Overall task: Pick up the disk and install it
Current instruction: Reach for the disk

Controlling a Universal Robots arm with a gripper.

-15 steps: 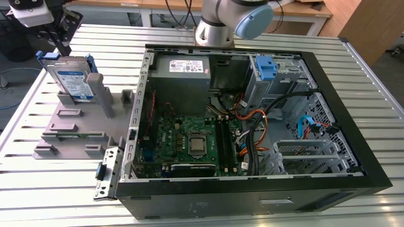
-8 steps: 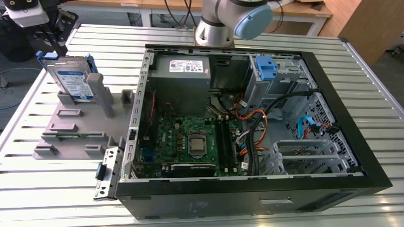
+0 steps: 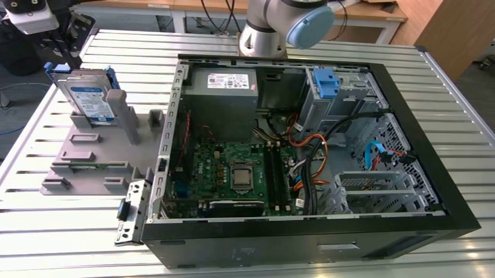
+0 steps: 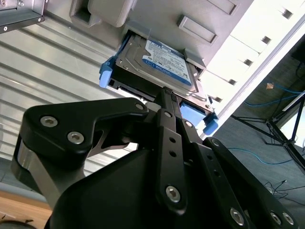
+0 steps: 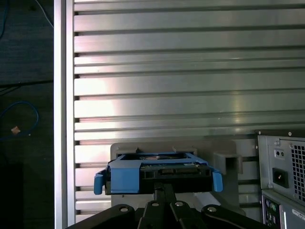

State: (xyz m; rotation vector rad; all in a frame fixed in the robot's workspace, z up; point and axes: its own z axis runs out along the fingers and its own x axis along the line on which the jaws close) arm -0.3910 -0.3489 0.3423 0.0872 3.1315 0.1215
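The task is at its very beginning: nothing is lifted and nothing is installed. The disk (image 3: 91,101) stands on edge in a slot of the grey holder (image 3: 83,141) on the slatted table (image 3: 62,231), directly under the gripper (image 3: 65,58).

In both wrist views the gripper's fingers (image 5: 158,196) look drawn together, and their tips sit at the middle of the disk's upper edge, on the blue caddy. I cannot tell whether they touch it or stop just short, nor whether they pinch any part of it. The disk looks fully seated, so I judge the pick-up is not yet made.

The open computer case (image 3: 309,246) lies to one side of the gripper, well apart from it. A bare blue bracket (image 3: 328,81) sits in the bay at its far corner. All of the carrying and fitting is left.
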